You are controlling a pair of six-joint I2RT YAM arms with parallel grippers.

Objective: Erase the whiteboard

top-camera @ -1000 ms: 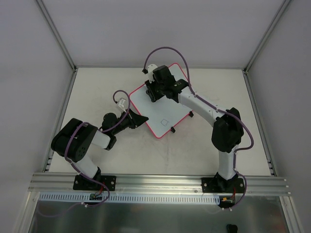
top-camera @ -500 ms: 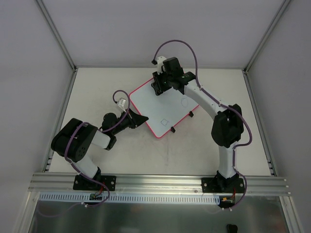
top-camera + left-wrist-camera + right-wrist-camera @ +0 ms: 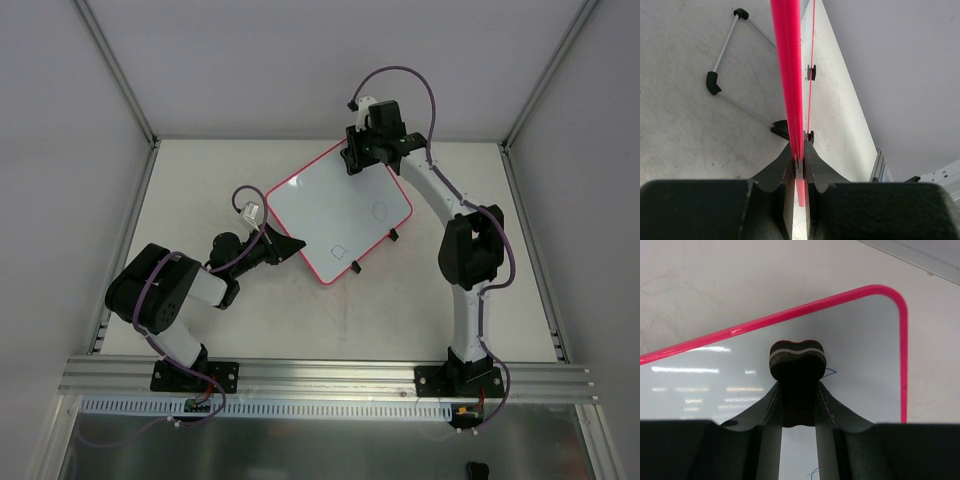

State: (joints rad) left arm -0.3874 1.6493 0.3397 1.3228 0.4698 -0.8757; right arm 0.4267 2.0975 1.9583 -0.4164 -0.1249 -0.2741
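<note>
Overhead, the right claw point(image 3: 353, 160) hides the eraser point(image 3: 797, 359) it pinches at the far corner of the whiteboard point(image 3: 330, 215) — the left claw point(image 3: 293, 246) clamps its near-left edge; blue marks point(image 3: 831, 372) are partly covered.

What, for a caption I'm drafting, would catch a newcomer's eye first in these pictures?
The large flat whiteboard, white with a thin pink-red frame, sits askew mid-table, bearing three faint pen marks: a small square, a loop and an angular one near the far corner. The left gripper pinches its near-left edge, while the right gripper holds a small dark eraser block at the far corner.
</note>
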